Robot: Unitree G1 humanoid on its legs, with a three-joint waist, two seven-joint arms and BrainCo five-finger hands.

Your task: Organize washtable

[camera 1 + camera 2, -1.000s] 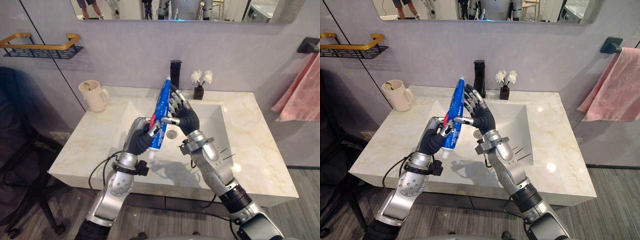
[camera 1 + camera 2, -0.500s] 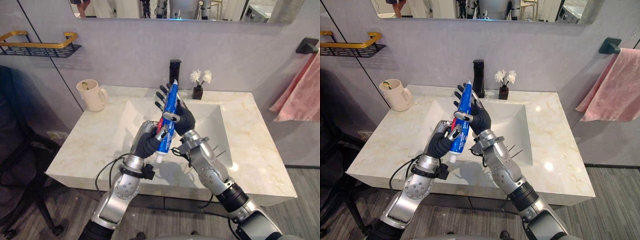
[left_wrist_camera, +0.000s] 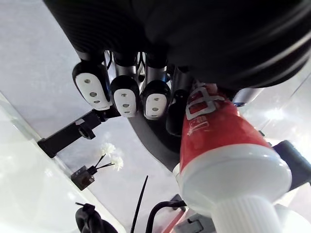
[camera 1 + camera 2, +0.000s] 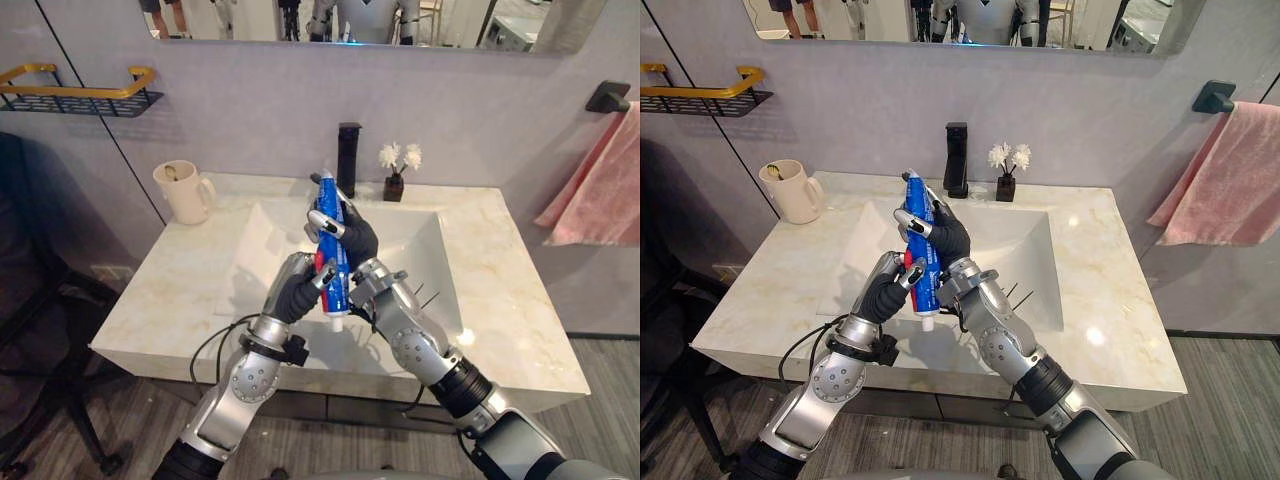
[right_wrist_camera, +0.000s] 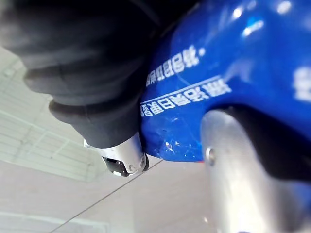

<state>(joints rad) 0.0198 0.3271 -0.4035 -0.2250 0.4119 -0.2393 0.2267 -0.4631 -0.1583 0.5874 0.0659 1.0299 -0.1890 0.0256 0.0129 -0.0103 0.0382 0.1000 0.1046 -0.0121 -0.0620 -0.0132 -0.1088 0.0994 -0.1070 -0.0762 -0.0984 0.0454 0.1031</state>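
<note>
A blue toothpaste tube (image 4: 334,278) with a red band and a white cap stands nearly upright, cap down, above the front of the sink basin (image 4: 415,250). My left hand (image 4: 297,291) is shut on its lower end, just above the cap (image 3: 233,179). My right hand (image 4: 355,238) comes in from the right, and its fingers (image 4: 322,222) curl round the upper blue part. In the right wrist view the blue tube (image 5: 233,73) lies against that hand's fingers (image 5: 243,170).
A cream mug (image 4: 184,190) stands at the back left of the marble counter (image 4: 170,290). A black faucet (image 4: 348,158) and a small vase of white flowers (image 4: 398,170) stand behind the basin. A pink towel (image 4: 600,190) hangs at the right, a gold-railed shelf (image 4: 80,95) on the left wall.
My right hand's fingers, straight behind the tube a second ago, have curled round its upper part. The tube has come more upright and a little lower.
</note>
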